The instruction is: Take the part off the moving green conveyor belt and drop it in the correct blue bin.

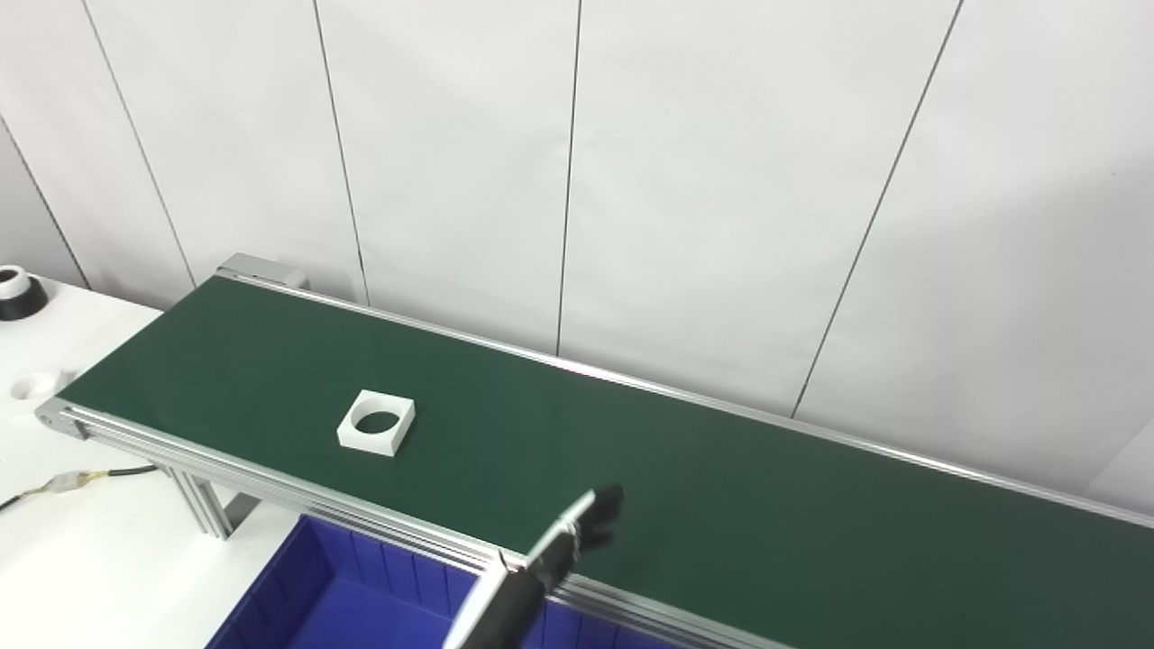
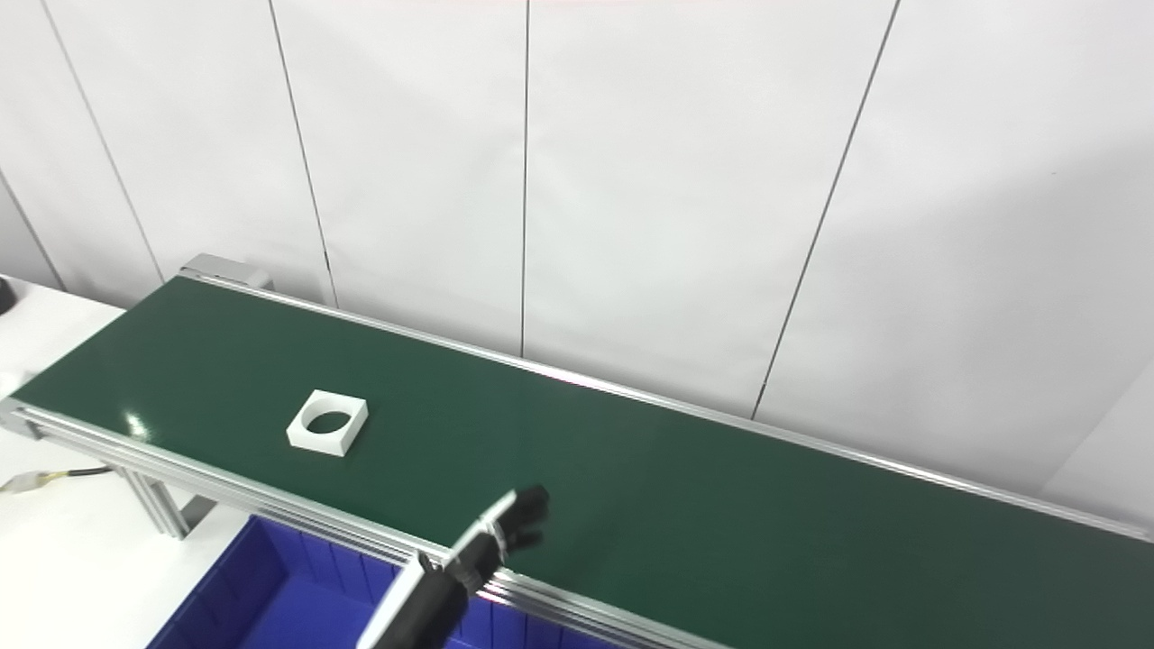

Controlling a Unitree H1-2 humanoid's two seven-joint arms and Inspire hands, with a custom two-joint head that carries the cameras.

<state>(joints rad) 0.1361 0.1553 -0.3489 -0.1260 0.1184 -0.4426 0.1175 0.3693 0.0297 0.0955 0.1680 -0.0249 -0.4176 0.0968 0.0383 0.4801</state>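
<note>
Nothing picked yet: the white square plastic part with a round hole (image 1: 377,422) lies flat on the dark green conveyor belt (image 1: 739,505), toward its left end, untouched. One arm rises from the bottom edge, and I judge it the left hand (image 1: 584,530), black-fingered, poised over the belt's near aluminium rail. Its fingers look loosely bunched and hold nothing, though the view is too small to tell more. The part sits at about ten o'clock from that hand, well apart. The blue plastic bin (image 1: 343,586) waits below the rail, at seven o'clock. Reach, grasp and drop all remain. No right hand shows.
</note>
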